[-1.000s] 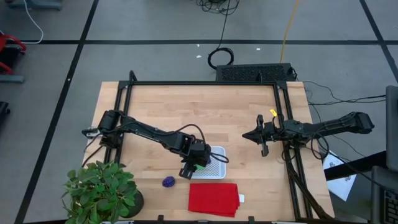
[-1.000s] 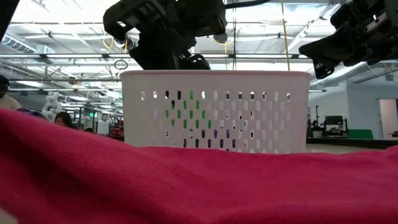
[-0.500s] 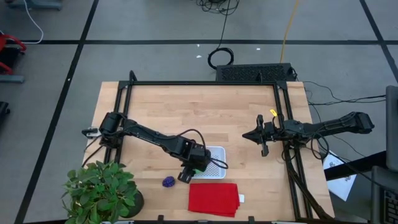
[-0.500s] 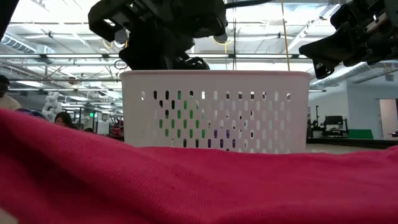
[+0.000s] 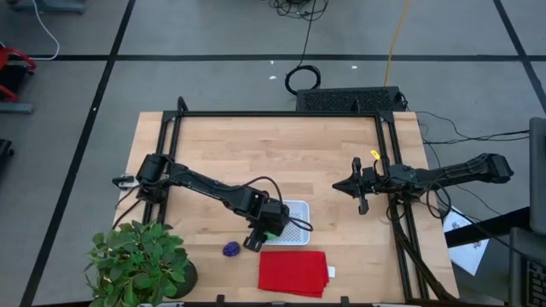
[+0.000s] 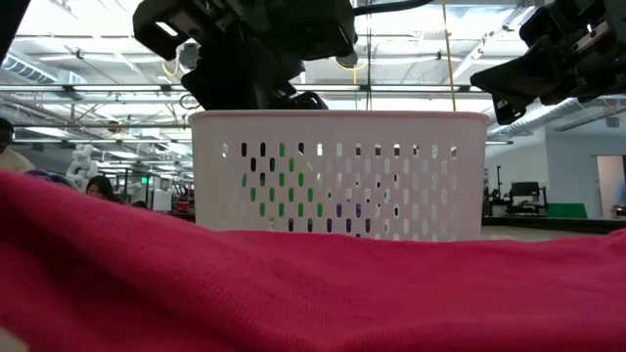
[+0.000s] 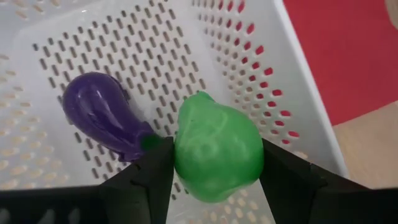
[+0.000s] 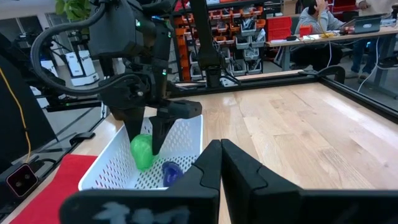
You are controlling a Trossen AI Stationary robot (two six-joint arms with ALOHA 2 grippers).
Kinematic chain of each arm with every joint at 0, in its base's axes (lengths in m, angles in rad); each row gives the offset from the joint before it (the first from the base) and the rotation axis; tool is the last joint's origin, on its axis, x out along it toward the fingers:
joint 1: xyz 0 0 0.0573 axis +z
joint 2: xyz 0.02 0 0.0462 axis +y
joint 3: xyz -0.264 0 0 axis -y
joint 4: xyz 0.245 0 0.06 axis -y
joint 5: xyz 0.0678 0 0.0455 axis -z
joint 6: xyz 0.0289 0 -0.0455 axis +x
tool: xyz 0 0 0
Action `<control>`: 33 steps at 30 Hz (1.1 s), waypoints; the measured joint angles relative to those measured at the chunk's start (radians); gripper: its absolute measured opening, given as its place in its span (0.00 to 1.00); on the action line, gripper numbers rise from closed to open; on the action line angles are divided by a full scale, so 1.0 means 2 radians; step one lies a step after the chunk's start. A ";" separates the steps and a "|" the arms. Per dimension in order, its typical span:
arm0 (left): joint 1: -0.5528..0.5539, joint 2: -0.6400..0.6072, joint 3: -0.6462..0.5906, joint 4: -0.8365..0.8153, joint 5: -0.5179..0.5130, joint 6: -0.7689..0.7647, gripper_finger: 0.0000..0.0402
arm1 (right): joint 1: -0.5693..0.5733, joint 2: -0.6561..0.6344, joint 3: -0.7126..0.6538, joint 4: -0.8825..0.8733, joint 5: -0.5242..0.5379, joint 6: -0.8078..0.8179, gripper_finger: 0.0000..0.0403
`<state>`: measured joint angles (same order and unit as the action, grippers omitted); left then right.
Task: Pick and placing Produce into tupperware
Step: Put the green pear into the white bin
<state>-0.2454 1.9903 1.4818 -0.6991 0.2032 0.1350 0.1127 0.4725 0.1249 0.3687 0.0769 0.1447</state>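
Left gripper [image 7: 214, 158] clamped on green piece [image 7: 216, 148] over tub [image 5: 288, 223], beside purple eggplant [image 7: 106, 120]. Right gripper [image 5: 357, 187] closed, empty, well right.

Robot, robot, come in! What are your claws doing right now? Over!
Left claw shut on green produce, inside the tupperware. Purple eggplant already in; other purple piece on the table. Right claw shut, waiting apart. Nothing blocking.

Red cloth [image 6: 293, 293] fills the low view's foreground, blurred, hiding the tupperware [image 6: 338, 174] base; contents show only through perforations.
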 joint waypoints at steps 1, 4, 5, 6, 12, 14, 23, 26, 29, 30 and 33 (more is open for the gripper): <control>-0.001 0.000 0.000 0.000 0.003 0.000 0.50 | 0.000 0.000 0.000 0.000 0.000 0.000 0.00; -0.002 0.000 0.000 0.002 0.001 -0.001 0.50 | 0.000 0.000 0.000 0.000 0.000 0.000 0.00; -0.002 0.000 0.000 0.002 0.001 -0.001 0.50 | 0.000 0.000 0.000 0.000 0.000 0.000 0.00; -0.002 0.000 0.000 0.002 0.001 -0.002 0.50 | 0.000 0.000 0.000 0.000 0.000 0.000 0.00; -0.002 0.000 0.000 0.002 0.005 -0.005 0.50 | 0.000 0.000 0.000 0.000 0.000 0.000 0.00; -0.002 0.000 0.000 0.003 0.005 -0.004 0.50 | 0.000 0.000 0.000 0.000 0.000 0.000 0.00; -0.002 0.000 0.000 0.009 0.004 -0.007 0.50 | 0.000 0.000 0.000 0.000 0.000 0.000 0.00; -0.002 0.000 0.000 0.010 0.002 -0.008 0.50 | 0.000 0.000 0.000 0.000 0.000 0.000 0.00; -0.002 0.000 0.000 0.010 0.004 -0.008 0.50 | 0.000 0.000 0.000 0.000 0.000 0.000 0.00; -0.002 0.000 0.000 0.011 0.004 -0.008 0.50 | 0.000 0.000 0.000 0.000 0.000 0.000 0.00; -0.003 0.000 0.000 0.013 0.005 -0.009 0.51 | 0.000 0.000 0.000 0.000 0.000 0.000 0.00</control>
<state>-0.2512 1.9903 1.4818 -0.6727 0.2131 0.1165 0.1127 0.4723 0.1249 0.3683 0.0769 0.1451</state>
